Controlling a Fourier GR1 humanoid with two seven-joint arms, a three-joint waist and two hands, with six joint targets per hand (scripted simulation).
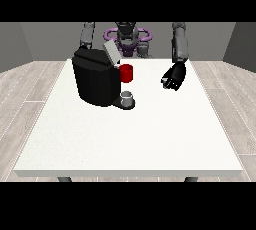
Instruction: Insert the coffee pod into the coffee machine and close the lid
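Standing at the left of the white worktop [150, 139] is the black coffee machine [95, 81], its grey lid [111, 52] tilted up and open, a red thing at the machine [126, 73] just beside its front. A grey thing [127, 97] sits on the machine's base plate; whether it is the pod cannot be told. One arm runs behind the machine and its hand is hidden. The hand at the view's right [174, 77] hangs above the worktop, well apart from the machine, fingers curled and holding nothing. Judged nearer, it would have to travel leftward.

coffee machine [95, 80] on table [150, 139], view's left
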